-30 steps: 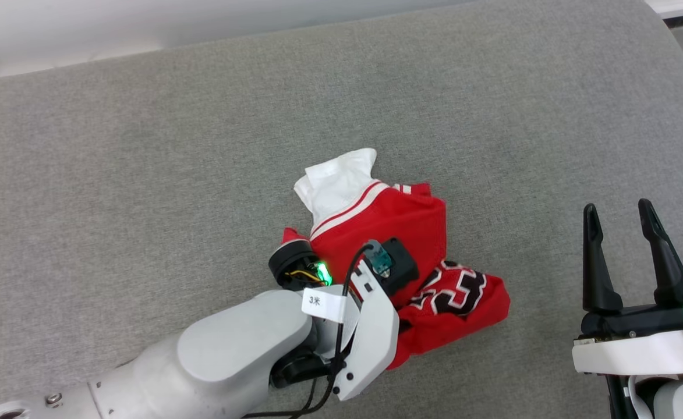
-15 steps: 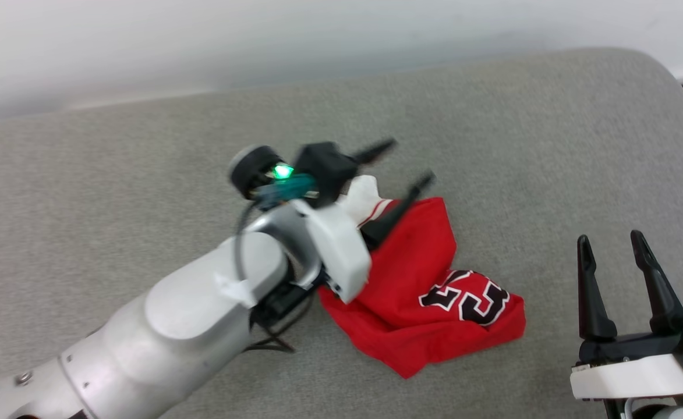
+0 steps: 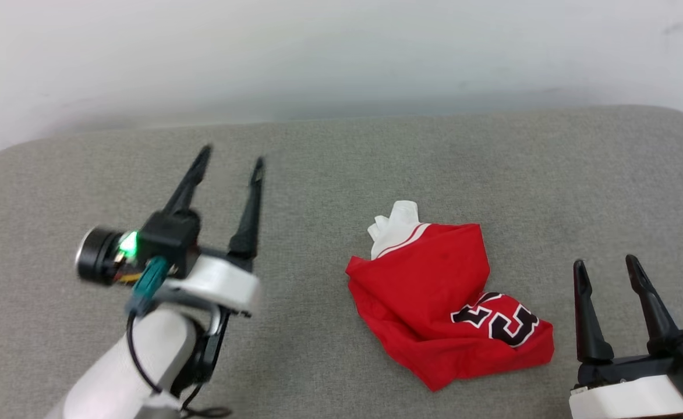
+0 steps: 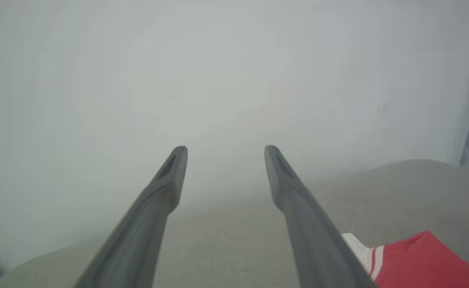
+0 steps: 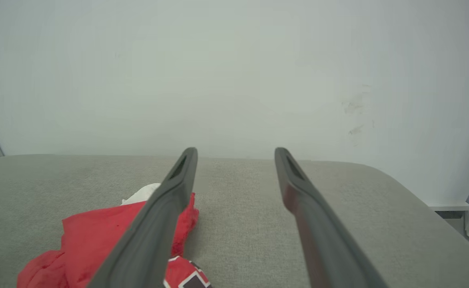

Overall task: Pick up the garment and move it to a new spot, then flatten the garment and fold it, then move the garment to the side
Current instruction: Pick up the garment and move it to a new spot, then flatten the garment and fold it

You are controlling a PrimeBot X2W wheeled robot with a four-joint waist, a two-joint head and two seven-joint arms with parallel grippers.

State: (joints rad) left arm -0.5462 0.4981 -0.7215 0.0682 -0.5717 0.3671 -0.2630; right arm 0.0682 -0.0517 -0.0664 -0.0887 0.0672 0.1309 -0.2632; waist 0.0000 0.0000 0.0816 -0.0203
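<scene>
My left gripper (image 3: 232, 156), right gripper (image 3: 605, 263) both spread, empty; crumpled red jersey (image 3: 428, 297), black "23" showing, between them on grey cushion (image 3: 341, 169).

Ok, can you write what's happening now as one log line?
garment: crumpled, lying on grey cushion | left hand: open, empty | right hand: open, empty

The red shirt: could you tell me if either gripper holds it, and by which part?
Nothing is held: the left gripper and the right gripper are open, apart from the shirt.
</scene>
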